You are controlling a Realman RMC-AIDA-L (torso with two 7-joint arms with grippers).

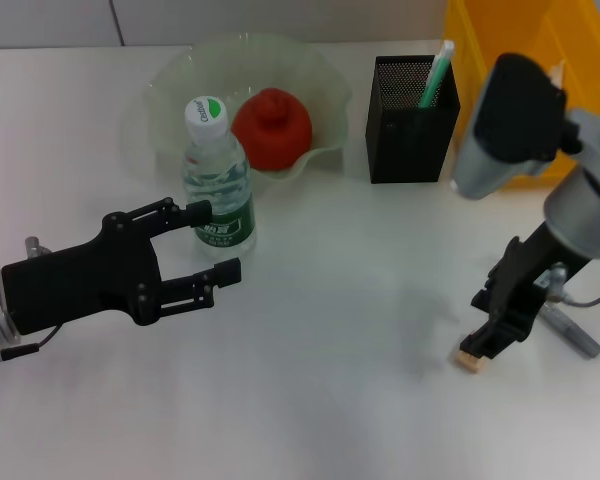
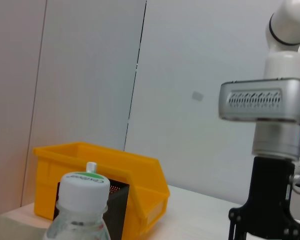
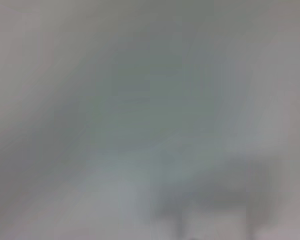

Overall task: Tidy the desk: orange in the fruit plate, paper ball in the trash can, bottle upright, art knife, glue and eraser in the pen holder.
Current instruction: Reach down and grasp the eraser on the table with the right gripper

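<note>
Head view: the white, smooth desk (image 1: pixel 320 400) fills the frame. At upper centre-left sits the fruit plate (image 1: pixel 320 90), pale-green and translucent with a ruffled rim, and the knobbly red-orange orange (image 1: pixel 272 127) lies in it. Just in front of it the bottle (image 1: pixel 218 185) stands upright, clear ribbed plastic with a dark green label. At lower left the left gripper (image 1: pixel 218 242), matte black, has its fingers spread apart, just beside the bottle's label. At upper centre-right the black mesh pen holder (image 1: pixel 412 135) holds a green-and-white stick; the glossy yellow trash can (image 1: pixel 500 40) is behind it at upper right. At lower right the right gripper (image 1: pixel 478 350) points down onto the small tan eraser (image 1: pixel 468 360); it is part open, not yet closed on the block.

Left wrist view: bottle cap at bottom left, yellow bin behind, right arm at right.

Right wrist view: only grey blur.
</note>
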